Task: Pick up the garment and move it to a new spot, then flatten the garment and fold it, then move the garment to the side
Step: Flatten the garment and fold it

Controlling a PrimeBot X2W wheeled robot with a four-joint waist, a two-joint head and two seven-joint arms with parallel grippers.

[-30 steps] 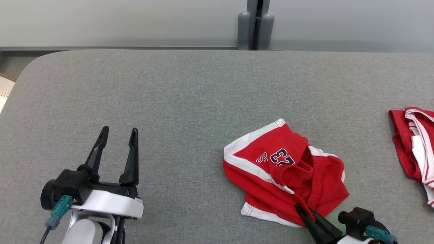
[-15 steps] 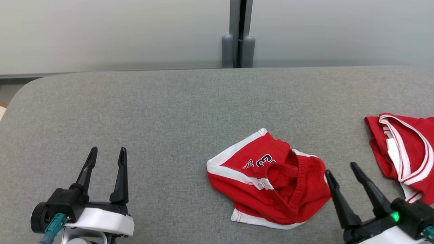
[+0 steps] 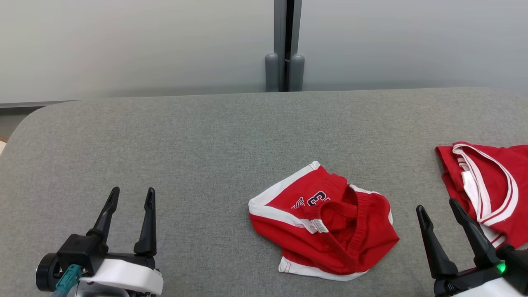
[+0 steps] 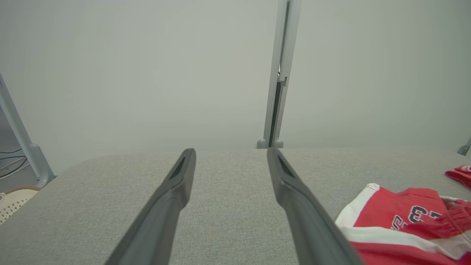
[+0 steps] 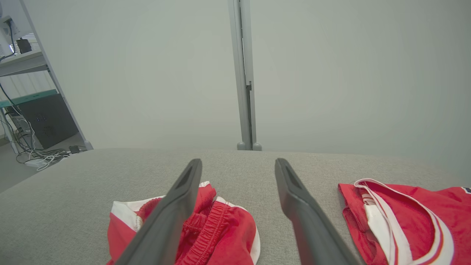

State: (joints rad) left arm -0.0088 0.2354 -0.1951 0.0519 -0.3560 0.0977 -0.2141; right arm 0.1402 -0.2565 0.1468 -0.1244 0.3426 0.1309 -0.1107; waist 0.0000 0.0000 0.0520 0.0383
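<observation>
Lying crumpled on the grey surface in the head view, the red shorts sit right of centre, white trim along the edges and a dark number partly folded under. The left tool stands at the lower left, well apart from the shorts, fingers spread with nothing between them. The right tool stands at the lower right, fingers likewise spread and empty, in the gap between the shorts and a red jersey at the right edge. A grey post rises behind the far edge of the surface.

From the left wrist, the left tool points across bare surface, jaws wide apart; the red shorts lie to its lower right, not touched.

From the right wrist, the right tool is open and holds nothing. The red shorts lie beneath and beside its left finger, elastic waistband up, and the red jersey lies off to the right, clear of the other finger.
</observation>
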